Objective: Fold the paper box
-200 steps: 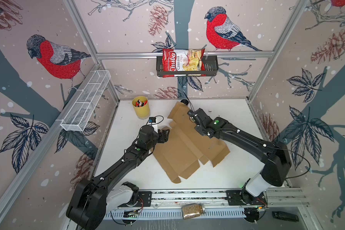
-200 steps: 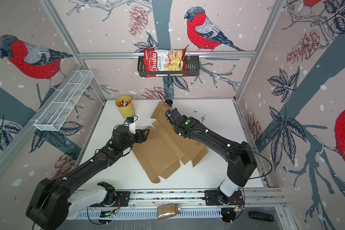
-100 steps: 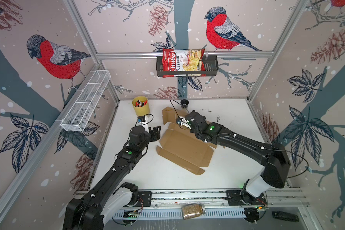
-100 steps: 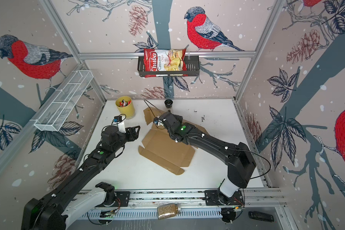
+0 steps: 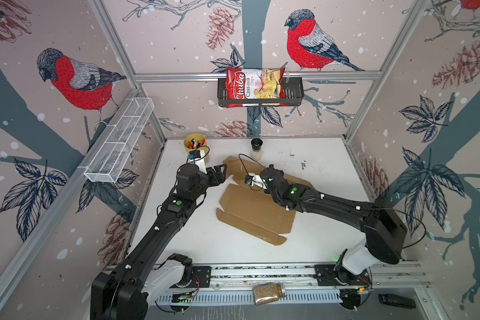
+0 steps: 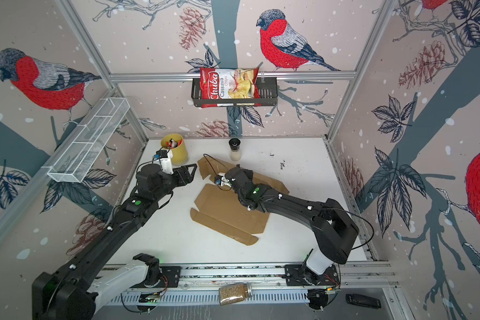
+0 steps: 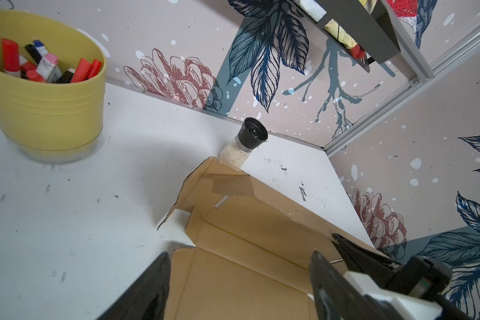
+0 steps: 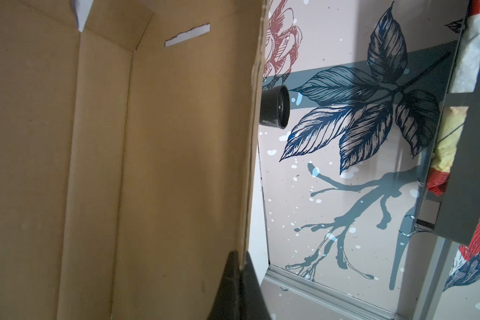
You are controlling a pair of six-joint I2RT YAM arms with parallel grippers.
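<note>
Lighting: bright, even, diffuse from overhead; no glare. Shadows: soft and faint; a grey wash lies over the table (image 7: pixel 67 207) ahead of the left gripper (image 7: pixel 240 256). Focus: top views fairly sharp; wrist views blur the nearest fingers (image 7: pixel 150 291). Distortion: mild wide-angle stretch toward corners.

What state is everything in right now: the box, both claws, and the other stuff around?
paper box: unfinished, near panel flat on the table, far edge lifted
right claw: shut on the paper box's edge
left claw: open, gripping nothing
yellow cup: upright, holding markers
shaker: upright, cap on
chips bag: standing in the wall basket
jar: lying on its side, lid on
</note>
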